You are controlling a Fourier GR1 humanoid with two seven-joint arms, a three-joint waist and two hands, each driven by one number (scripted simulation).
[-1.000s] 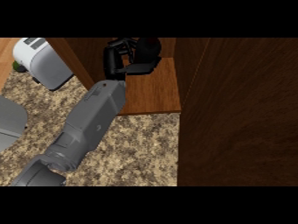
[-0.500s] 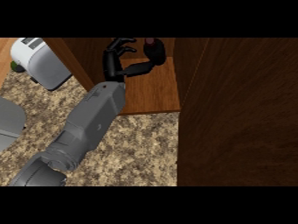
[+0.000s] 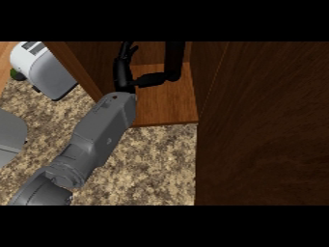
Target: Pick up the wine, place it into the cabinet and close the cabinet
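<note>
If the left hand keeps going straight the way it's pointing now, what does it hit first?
Probably the dark wine bottle standing on the wooden cabinet's shelf: the black left hand points into the cabinet with its fingers spread beside the bottle. Depth is unclear.

Single head view only, so no overlap to report; looks steeply down, close in, on the speckled tan-and-brown granite counter (image 3: 153,159); open brown wooden cabinet (image 3: 163,103) at top centre, its dark wooden door (image 3: 274,135) filling the right side.
</note>
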